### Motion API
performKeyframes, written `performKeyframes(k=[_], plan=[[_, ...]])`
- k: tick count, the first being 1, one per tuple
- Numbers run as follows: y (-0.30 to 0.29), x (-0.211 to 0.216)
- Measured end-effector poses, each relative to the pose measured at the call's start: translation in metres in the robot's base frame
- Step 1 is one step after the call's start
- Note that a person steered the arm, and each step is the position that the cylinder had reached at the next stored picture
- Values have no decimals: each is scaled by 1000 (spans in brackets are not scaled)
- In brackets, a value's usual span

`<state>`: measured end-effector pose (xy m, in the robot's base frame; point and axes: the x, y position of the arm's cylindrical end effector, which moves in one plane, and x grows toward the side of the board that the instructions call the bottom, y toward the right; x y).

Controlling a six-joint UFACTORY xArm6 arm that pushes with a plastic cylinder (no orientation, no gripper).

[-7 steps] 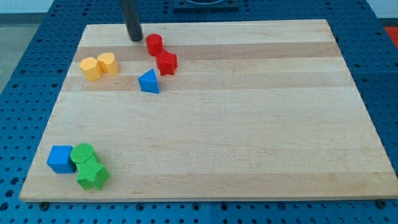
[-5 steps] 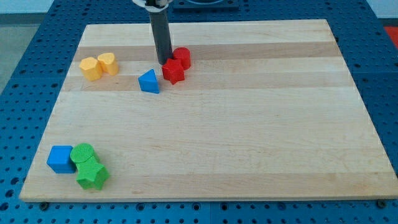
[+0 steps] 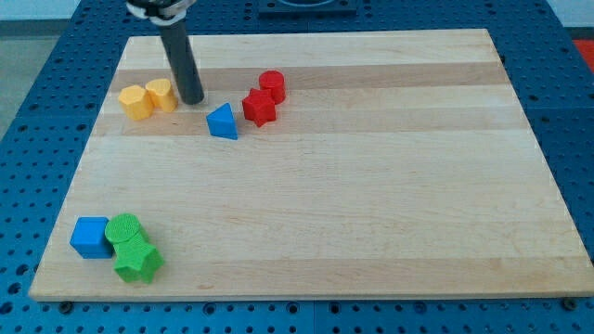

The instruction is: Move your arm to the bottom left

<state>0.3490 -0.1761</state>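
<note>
Dark rod reaching down from the view's top left, my tip (image 3: 192, 99) set on the wooden board (image 3: 371, 204) in its upper left part. No fingers on this rig, just the bare rod end, holding nothing.

Just to the view's left of my tip, a pair of yellow blocks touching each other: yellow heart-like block (image 3: 161, 94) nearest the rod, close beside it though contact cannot be told, and yellow hexagonal block (image 3: 135, 102) further left.

To the view's right and slightly below my tip, blue triangular block (image 3: 222, 122), near but apart from the rod. Further right, red star-like block (image 3: 259, 108) with red cylinder (image 3: 272, 85) up against its upper right side; both clear of the rod.

Down in the board's bottom left corner, well apart from my tip, a tight cluster: blue cube (image 3: 91, 237) at the left, green cylinder (image 3: 123, 228) touching its right side, green star-like block (image 3: 137, 262) just below the cylinder and touching it.

Bottom left region, the target of the move, far below the rod in the view; my tip up near the board's top edge, between the yellow pair and the blue triangular block.

Blue perforated table (image 3: 37, 93) showing all round the board
</note>
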Motion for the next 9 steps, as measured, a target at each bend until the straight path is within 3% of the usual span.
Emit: performKeyframes(k=[5,6,7,8,9], plan=[[-129,168],[-129,169],[-128,195],[-128,263],[-124,269]])
